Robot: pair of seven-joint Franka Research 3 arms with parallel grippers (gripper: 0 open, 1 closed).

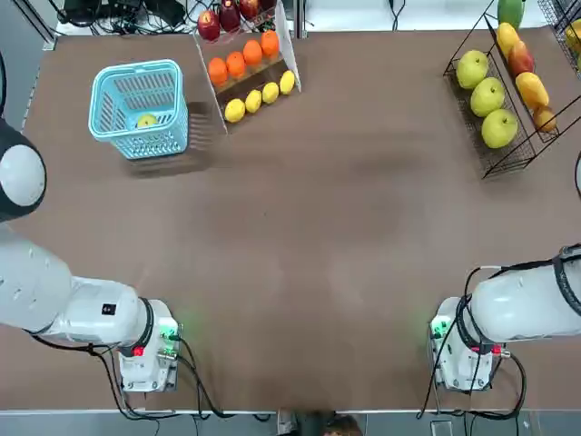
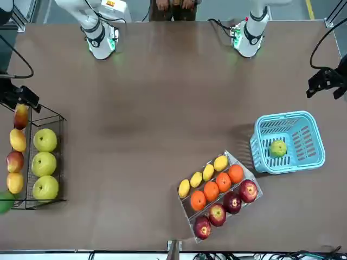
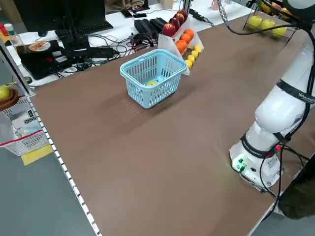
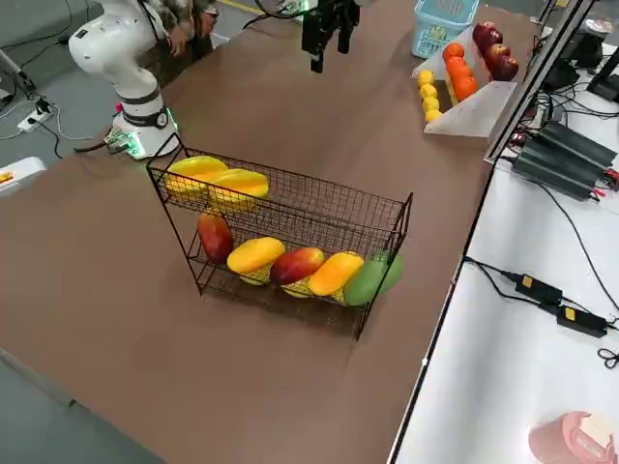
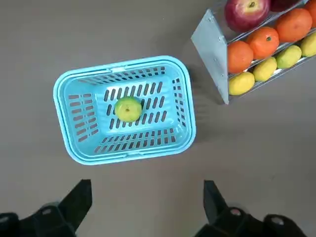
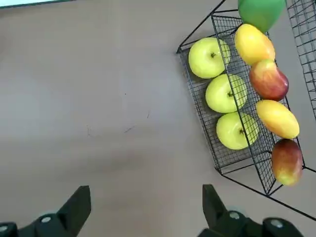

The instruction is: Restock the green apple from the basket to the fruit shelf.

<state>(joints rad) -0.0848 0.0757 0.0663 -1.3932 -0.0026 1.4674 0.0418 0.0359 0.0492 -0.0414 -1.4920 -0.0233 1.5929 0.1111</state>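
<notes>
I look first at the table (image 1: 318, 227), which is wide and brown, with both arms raised over it. On my far right stands the shelf (image 1: 508, 159), a black wire rack; its lower tier has three green apples in a row and bare wire at the near end, and mangoes lie on the tier behind. On my far left is the basket (image 1: 138, 71), light blue, just beside a white stand (image 1: 289, 41) with oranges, lemons and red apples. The left gripper (image 5: 148, 197) hangs high above the table on the near side of the basket, its fingers spread wide and holding nothing. The right gripper (image 6: 146, 197) hangs high near the shelf, also wide open and with nothing between the fingers. The apple (image 1: 147, 120) for the task lies alone on the basket floor, near the middle, with the stem up. So I judge that the task is not yet begun: nothing is picked. What is left is everything: descend into the basket, grasp the apple, carry it across the table, and put it on the bare part of the lower tier.
</notes>
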